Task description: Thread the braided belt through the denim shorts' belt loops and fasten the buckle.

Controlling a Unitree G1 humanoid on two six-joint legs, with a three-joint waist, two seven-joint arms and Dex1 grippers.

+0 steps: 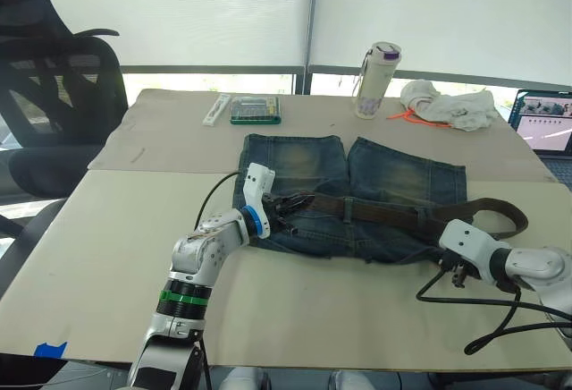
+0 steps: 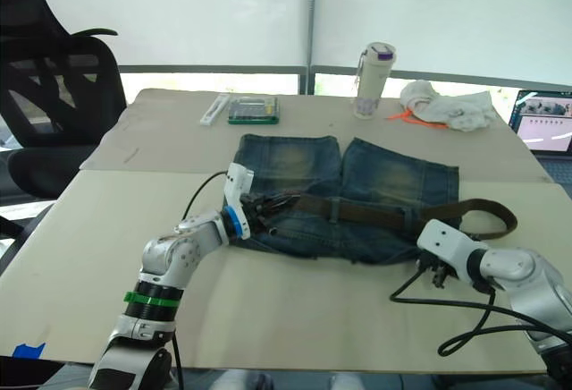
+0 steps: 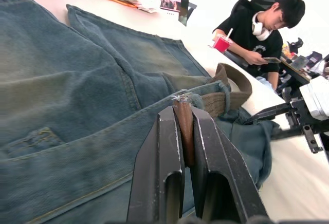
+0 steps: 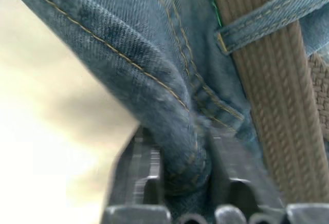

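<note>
Between the left end effector's (image 3: 186, 131) fingers, apparently, the braided belt's (image 1: 384, 211) tip.

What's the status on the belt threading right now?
Left gripper shut on braided belt tip. Right gripper pinching denim shorts waistband fold. Belt under a belt loop, far end looped off shorts. Nothing obstructing.

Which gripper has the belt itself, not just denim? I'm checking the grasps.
The left gripper: its fingers pinch the braided belt end. The right gripper clamps a fold of the denim shorts beside the belt.
</note>
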